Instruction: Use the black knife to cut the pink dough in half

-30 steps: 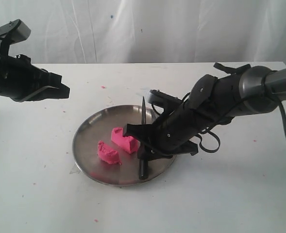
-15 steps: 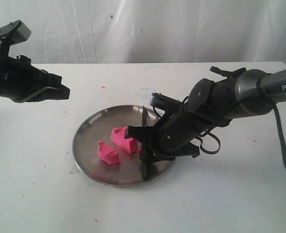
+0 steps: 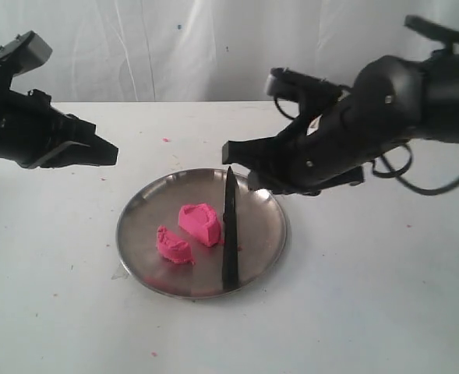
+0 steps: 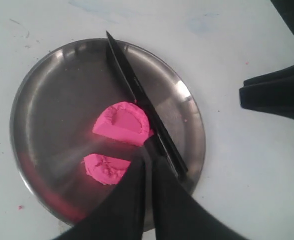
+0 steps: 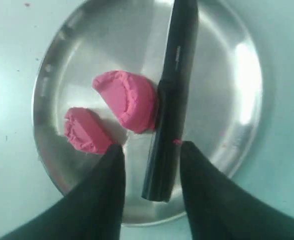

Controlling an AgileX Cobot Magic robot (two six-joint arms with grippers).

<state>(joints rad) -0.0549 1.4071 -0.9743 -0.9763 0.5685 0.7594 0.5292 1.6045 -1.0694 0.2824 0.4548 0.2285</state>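
The pink dough lies in two chunks on the steel plate [image 3: 264,234]: a larger chunk [image 3: 200,223] [image 4: 123,122] [image 5: 128,101] and a smaller one [image 3: 173,246] [image 4: 105,168] [image 5: 84,131]. The black knife [image 3: 230,230] [image 4: 144,106] [image 5: 171,100] lies flat on the plate beside the larger chunk, touching it. My right gripper [image 3: 241,162] [image 5: 150,150] hangs open above the plate's far side, holding nothing. My left gripper [image 3: 108,154] [image 4: 147,152] is shut and empty, held in the air left of the plate.
The plate [image 4: 32,100] [image 5: 236,80] rests on a white table [image 3: 369,312] with tiny pink crumbs [image 3: 165,140] scattered about. A white curtain [image 3: 213,47] closes off the back.
My right gripper has let go of the knife and risen up and back from the plate. The knife now lies flat on the plate. The left arm barely moved.
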